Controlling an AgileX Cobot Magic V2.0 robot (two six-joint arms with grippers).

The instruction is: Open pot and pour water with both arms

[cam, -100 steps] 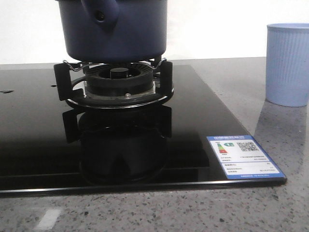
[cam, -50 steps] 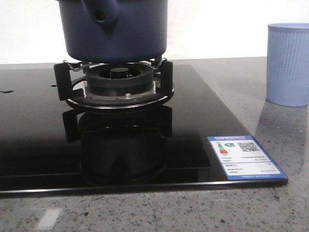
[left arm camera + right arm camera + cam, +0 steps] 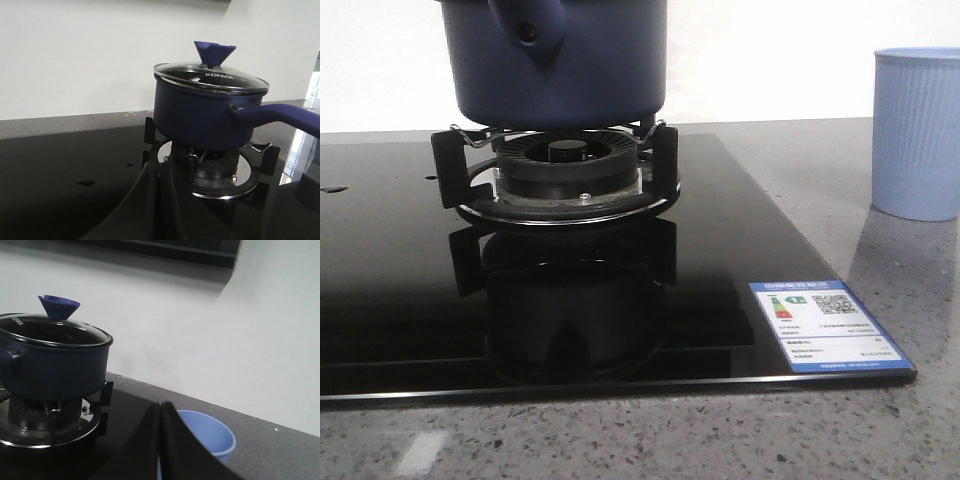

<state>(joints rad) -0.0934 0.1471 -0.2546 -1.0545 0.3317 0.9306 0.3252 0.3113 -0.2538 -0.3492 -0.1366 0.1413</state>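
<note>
The dark navy pot (image 3: 560, 70) sits on the gas burner (image 3: 565, 175), its stubby handle (image 3: 528, 25) pointing toward the front camera. In the left wrist view the pot (image 3: 200, 115) carries a glass lid (image 3: 210, 77) with a blue cone knob (image 3: 214, 51), and its handle (image 3: 280, 114) sticks out sideways. The right wrist view shows the pot (image 3: 55, 365) with its lid knob (image 3: 59, 306). My left gripper (image 3: 167, 165) is shut and empty, short of the burner. My right gripper (image 3: 160, 412) is shut and empty, in front of the light-blue cup (image 3: 210, 435).
The black glass hob (image 3: 410, 280) fills the middle, with an energy label (image 3: 825, 325) at its front right corner. A light-blue ribbed cup (image 3: 917, 132) stands on the grey stone counter (image 3: 900, 260) to the right. A white wall lies behind.
</note>
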